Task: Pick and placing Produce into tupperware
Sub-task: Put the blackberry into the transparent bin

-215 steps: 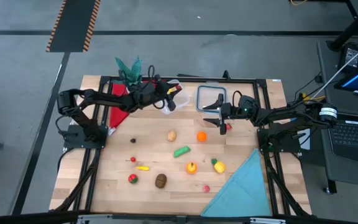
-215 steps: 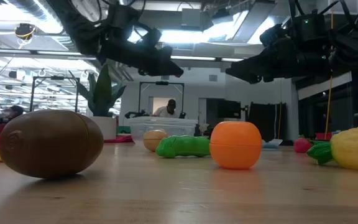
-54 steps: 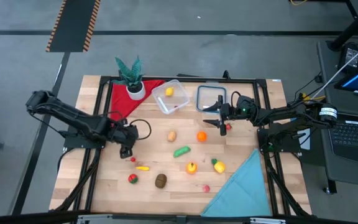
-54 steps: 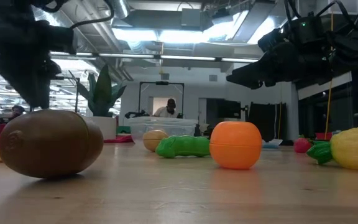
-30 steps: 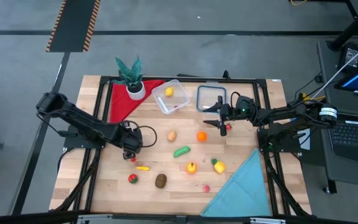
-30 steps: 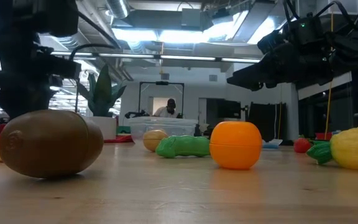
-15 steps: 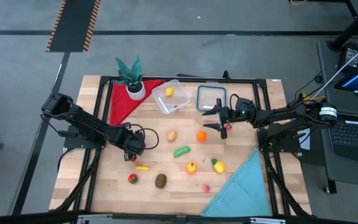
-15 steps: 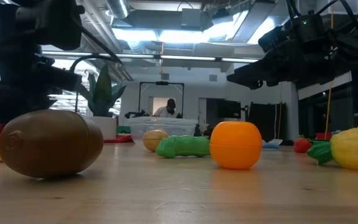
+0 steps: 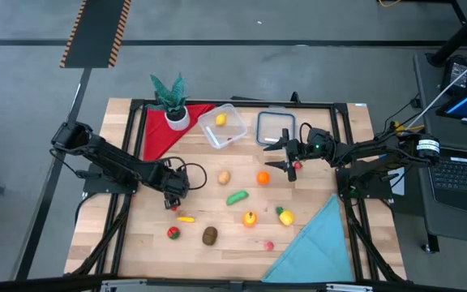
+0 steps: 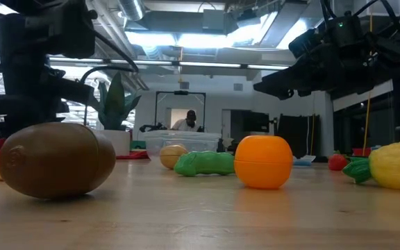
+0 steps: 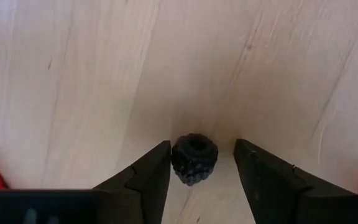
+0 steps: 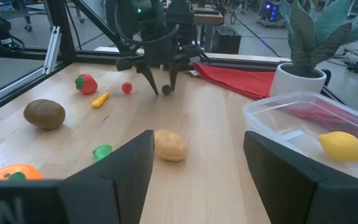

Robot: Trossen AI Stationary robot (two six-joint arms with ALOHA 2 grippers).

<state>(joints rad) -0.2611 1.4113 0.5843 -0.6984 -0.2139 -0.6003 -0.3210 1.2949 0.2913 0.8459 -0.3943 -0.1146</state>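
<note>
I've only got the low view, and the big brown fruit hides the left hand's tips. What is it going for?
Observer: A small dark berry on the bare wood. The left hand straddles it, open, one finger on each side.
Operator: Anything in the tupperware? I only see its side.
Observer: Yes, the tupperware holds a yellow lemon and a small red piece.
Operator: And the right hand?
Observer: The right hand hovers open and empty near the clear lid, at the far side of the table.
</note>
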